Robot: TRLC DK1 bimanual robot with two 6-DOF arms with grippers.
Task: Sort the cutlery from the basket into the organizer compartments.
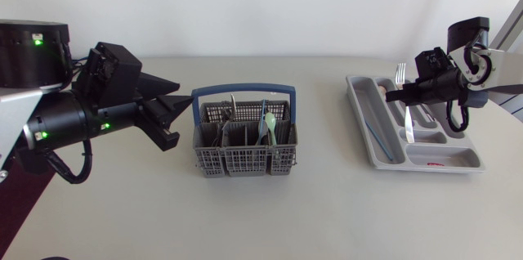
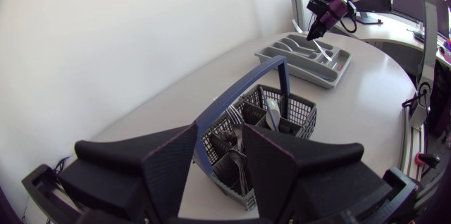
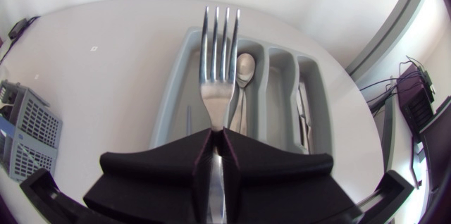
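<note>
A: What is standing in the basket (image 1: 243,155)?
B: Cutlery (image 1: 232,113); the left gripper (image 1: 181,113) is hovering open beside it.
A: The fork (image 3: 218,55)?
B: The right gripper (image 3: 217,136) is clamping it above the organizer (image 3: 176,83); a spoon (image 3: 244,67) is lying inside.

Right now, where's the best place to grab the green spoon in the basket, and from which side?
Probably pinch the green spoon just under its bowl, coming straight down from above: it stands upright, and only that end clears the basket.
</note>
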